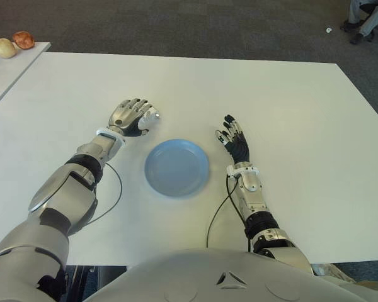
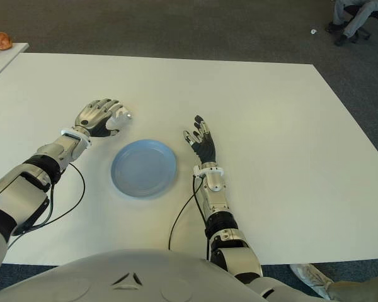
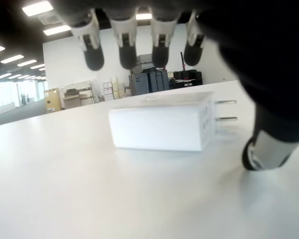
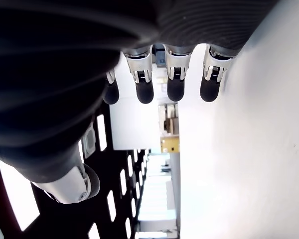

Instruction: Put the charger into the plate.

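Note:
The white charger lies flat on the white table, its two prongs sticking out sideways. My left hand arches over it just up and to the left of the plate. Its fingers hang above the charger without touching it, and the thumb stands on the table beside the prongs. Only a white corner of the charger peeks out from under the hand in the eye views. The blue plate sits between both hands, with nothing in it. My right hand shows to the plate's right, fingers straight and holding nothing.
A second table at the far left carries a few round food items. A person's legs show on the carpet at the far right. Thin cables trail from both wrists across the table's near part.

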Tool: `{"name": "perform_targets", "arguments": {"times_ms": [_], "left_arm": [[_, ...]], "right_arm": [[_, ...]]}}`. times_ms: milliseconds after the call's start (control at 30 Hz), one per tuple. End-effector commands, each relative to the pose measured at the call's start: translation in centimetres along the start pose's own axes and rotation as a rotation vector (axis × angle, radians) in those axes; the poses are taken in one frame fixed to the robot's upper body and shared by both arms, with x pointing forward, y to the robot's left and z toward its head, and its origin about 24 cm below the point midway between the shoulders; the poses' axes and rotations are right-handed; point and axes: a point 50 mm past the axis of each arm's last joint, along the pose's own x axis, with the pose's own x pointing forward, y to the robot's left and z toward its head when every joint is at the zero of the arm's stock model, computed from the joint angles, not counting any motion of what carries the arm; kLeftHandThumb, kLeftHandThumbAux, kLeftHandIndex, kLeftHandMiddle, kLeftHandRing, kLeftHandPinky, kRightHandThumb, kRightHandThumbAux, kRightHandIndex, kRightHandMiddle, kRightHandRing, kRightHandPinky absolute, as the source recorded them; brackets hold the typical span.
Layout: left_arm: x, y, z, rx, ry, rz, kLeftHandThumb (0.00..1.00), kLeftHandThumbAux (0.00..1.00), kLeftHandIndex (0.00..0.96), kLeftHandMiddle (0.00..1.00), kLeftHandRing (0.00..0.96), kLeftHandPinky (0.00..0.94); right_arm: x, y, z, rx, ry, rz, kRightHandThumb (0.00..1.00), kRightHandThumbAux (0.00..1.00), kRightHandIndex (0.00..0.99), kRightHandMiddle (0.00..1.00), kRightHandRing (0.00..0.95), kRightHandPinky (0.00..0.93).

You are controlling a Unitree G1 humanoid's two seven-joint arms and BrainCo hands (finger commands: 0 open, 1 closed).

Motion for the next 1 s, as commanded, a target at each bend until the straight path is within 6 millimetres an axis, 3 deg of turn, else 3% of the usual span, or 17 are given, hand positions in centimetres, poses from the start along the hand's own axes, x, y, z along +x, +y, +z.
{"name": "perform_targets", "arguments": {"times_ms": [33,1000], "left_arm": [[-1.0,-1.9,0.6,-0.014,-0.015,-0.101,0.000,0.631,0.000,0.000,0.000,0.000],[-2.3,-3.9,1.3,-0.178,-0.011,-0.229,0.000,0.618,0.000,0.000,0.000,0.000]], "right_arm": [[-1.7,-0.3,-2.3,0.009,0.124,-0.025,0.153,0.695,0.017,0.046,0.039,0.087],[-2.0,-0.2,-2.2,0.016,0.114,-0.030,0.149,0.690,0.022,0.056,0.050,0.098]]}}
